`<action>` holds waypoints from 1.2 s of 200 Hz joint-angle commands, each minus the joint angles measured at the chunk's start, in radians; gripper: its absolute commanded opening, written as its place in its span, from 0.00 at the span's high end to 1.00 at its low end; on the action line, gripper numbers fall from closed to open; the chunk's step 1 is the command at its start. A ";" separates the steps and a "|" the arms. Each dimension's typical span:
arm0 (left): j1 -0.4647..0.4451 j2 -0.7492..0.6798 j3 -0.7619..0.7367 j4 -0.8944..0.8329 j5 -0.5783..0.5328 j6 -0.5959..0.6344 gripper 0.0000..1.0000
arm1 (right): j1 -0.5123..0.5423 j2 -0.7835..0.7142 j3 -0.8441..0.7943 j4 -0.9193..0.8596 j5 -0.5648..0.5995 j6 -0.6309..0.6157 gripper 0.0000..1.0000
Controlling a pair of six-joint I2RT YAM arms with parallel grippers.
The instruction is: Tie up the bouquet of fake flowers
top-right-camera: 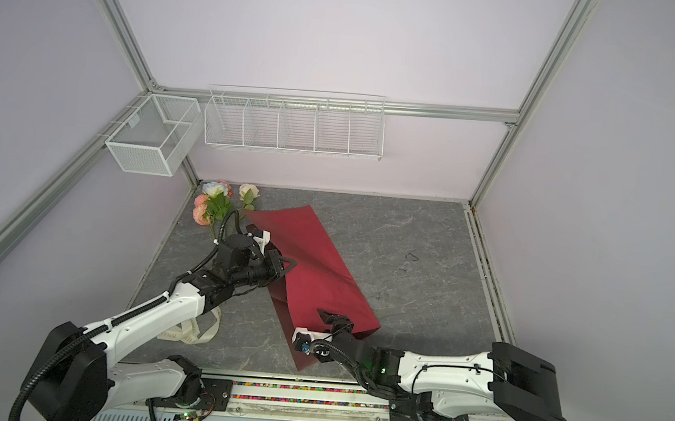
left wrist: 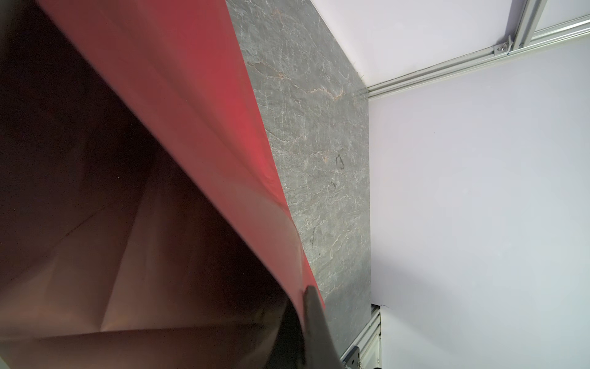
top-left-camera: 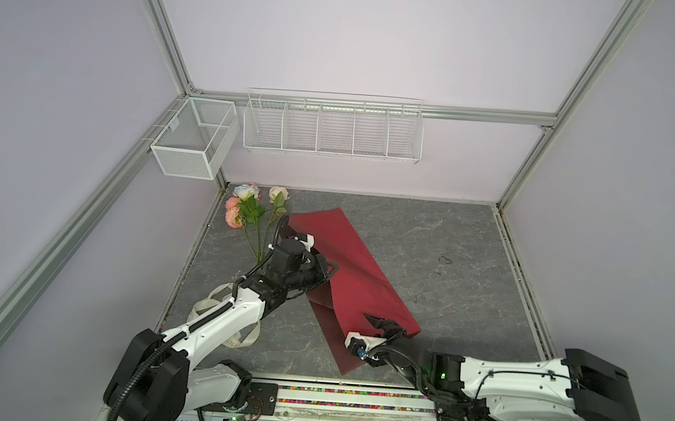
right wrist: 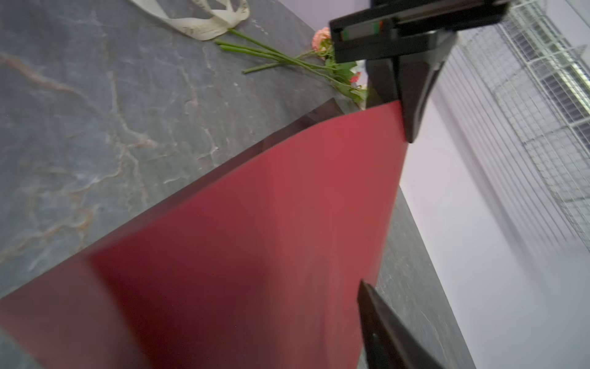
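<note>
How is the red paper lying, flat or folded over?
Folded over. The left gripper holds an edge of the red paper up, arching over a darker layer on the table.

Light was soft, from overhead; shadows faint. Top views bowed at edges. Right wrist view smeared w/ motion blur, esp. wire rack point(right wrist: 542, 127); red paper point(left wrist: 95, 207) underside dark.

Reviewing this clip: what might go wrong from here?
1. The left gripper pinches a raised fold of the dark-red paper while the right gripper straddles its near edge, jaws apart; opposed pulls may crease or tear it.
2. The bouquet of fake flowers lies off the paper, so wrapping could start without it.
3. The ribbon lies under the left arm and might get dragged.
</note>
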 commanded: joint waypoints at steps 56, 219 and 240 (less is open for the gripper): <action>0.007 -0.162 0.061 -0.256 -0.165 0.111 0.48 | -0.077 -0.024 0.001 0.206 0.123 0.137 0.93; -0.019 0.082 0.071 -0.163 -0.223 0.226 0.55 | -0.662 -0.337 0.239 -0.520 -0.334 1.073 0.93; -0.024 0.188 0.101 -0.151 -0.196 0.229 0.57 | -0.685 -0.337 0.221 -0.490 -0.306 1.088 0.94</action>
